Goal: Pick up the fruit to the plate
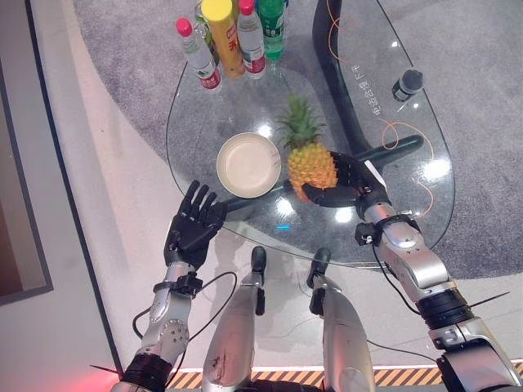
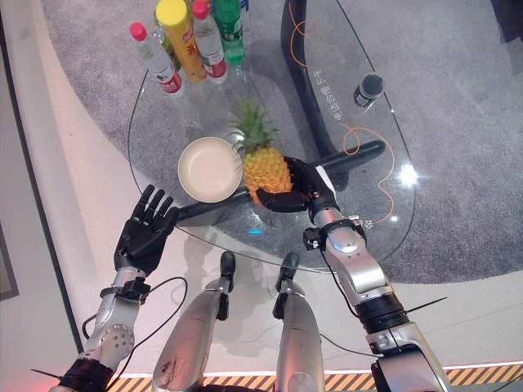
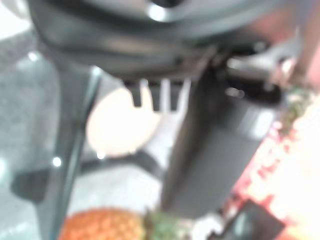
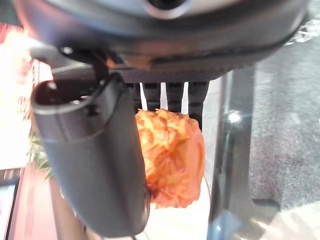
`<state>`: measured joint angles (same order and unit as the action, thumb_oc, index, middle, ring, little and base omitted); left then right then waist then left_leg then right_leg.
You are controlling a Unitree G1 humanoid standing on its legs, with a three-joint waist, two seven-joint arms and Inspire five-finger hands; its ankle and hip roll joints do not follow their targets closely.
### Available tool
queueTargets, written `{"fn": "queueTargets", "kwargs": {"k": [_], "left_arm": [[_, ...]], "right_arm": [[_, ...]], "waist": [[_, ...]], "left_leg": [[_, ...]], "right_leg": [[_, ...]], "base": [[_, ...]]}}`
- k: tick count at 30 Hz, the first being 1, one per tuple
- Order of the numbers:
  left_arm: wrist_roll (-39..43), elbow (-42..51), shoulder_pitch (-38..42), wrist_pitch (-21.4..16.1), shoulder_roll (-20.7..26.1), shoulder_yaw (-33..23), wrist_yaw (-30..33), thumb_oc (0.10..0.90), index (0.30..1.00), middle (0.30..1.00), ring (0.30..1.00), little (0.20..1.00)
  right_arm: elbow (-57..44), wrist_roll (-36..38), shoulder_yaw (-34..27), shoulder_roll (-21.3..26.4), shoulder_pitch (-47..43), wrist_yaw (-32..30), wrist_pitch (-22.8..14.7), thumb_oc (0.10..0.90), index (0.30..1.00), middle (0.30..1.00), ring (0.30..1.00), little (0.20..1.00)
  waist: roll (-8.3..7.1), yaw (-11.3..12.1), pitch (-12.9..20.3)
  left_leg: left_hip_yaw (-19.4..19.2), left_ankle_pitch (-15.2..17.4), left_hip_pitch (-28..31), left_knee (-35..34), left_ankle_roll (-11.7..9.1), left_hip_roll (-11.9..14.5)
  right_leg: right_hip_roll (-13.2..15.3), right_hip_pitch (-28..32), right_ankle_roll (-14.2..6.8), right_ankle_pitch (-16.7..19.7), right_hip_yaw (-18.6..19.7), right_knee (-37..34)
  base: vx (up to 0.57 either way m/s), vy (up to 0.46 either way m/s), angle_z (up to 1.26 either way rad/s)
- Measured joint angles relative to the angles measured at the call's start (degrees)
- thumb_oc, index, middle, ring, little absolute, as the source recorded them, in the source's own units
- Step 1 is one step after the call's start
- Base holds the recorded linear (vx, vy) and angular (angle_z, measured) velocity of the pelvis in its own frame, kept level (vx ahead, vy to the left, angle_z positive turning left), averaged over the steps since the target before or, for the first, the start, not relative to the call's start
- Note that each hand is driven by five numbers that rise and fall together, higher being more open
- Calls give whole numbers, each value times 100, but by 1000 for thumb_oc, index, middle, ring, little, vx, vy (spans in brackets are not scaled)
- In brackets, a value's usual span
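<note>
Pineapple, orange-yellow with a spiky green crown [image 1: 310, 159], is held in the air at the centre of the frame above the clear glass table [image 1: 409, 212], just right of the round cream plate [image 1: 248, 165] and very close to its rim. The right hand [image 1: 350, 186] comes in from the lower right, fingers and thumb curled round the fruit's lower body. The left hand [image 1: 193, 225] hovers at the lower left beside the table's edge, fingers straight and spread, holding nothing. Bottles [image 1: 233, 37] cluster at the top.
</note>
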<state>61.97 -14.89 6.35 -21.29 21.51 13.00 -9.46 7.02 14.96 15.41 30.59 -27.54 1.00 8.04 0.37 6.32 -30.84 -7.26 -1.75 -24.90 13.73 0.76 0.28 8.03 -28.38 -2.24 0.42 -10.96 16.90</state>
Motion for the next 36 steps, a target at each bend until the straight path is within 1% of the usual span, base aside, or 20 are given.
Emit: {"fn": "queueTargets", "kwargs": {"k": [3,6,10,13,15,19,24,31,36], "left_arm": [[79,73,24,98,86,65,-38,800,900,900,900,900],[270,275,11,321,246,258,-152,800,900,900,900,900],[374,444,13,496,279,471,-361,800,900,900,900,900],[399,571,38,614,333,679,-483,800,900,900,900,900],[396,638,36,687,348,704,-509,800,900,900,900,900],[379,643,117,688,440,787,-474,800,900,900,900,900],[422,641,84,686,474,785,-460,800,900,900,900,900],[900,626,19,685,473,860,-464,800,900,900,900,900],[1117,627,-96,682,449,863,-469,800,900,900,900,900]], "right_arm": [[-143,-217,106,188,-4,246,-2,100,300,300,300,200],[-229,-383,285,394,1,435,-2,100,300,300,300,200],[-314,-438,447,478,1,637,-3,100,300,300,300,200],[-412,-485,585,538,-4,781,-73,100,300,300,300,200],[-463,-485,633,551,-5,846,-112,100,300,300,300,200],[-623,-485,796,578,-88,1013,-113,100,300,300,300,200],[-625,-515,966,642,-209,1013,-108,100,300,300,300,200],[-626,-614,1201,640,-277,1068,-94,100,300,300,300,200],[-635,-842,1312,660,-393,1310,-46,100,300,300,300,200]], "waist": [[0,13,0],[1,11,0],[1,52,-1],[1,74,-1],[2,80,-1],[2,89,-1],[3,139,-2],[4,144,-2],[5,174,-2]], "left_leg": [[26,0,0,5,0,-7],[110,-1,-13,18,-3,-35],[155,-6,-23,12,-19,-46],[165,-1,-32,4,-24,-56],[167,0,-34,-5,-25,-58],[187,1,-34,-3,-28,-68],[234,3,-25,-5,-30,-96],[319,0,-26,14,-34,-134],[351,-6,-35,5,-45,-129]], "right_leg": [[7,11,-8,-14,-16,12],[52,8,13,-96,-107,103],[58,-6,11,-165,-124,149],[69,-29,4,-199,-125,188],[69,-33,3,-208,-125,188],[70,-33,5,-232,-124,198],[108,-34,1,-273,-151,273],[168,-34,-5,-355,-225,392],[180,-34,6,-402,-277,427]], "base": [[0,-62,5],[3,-34,13],[4,-17,7],[0,0,0],[0,0,0],[0,0,0],[14,7,5],[9,-5,7],[9,-20,5]]}}
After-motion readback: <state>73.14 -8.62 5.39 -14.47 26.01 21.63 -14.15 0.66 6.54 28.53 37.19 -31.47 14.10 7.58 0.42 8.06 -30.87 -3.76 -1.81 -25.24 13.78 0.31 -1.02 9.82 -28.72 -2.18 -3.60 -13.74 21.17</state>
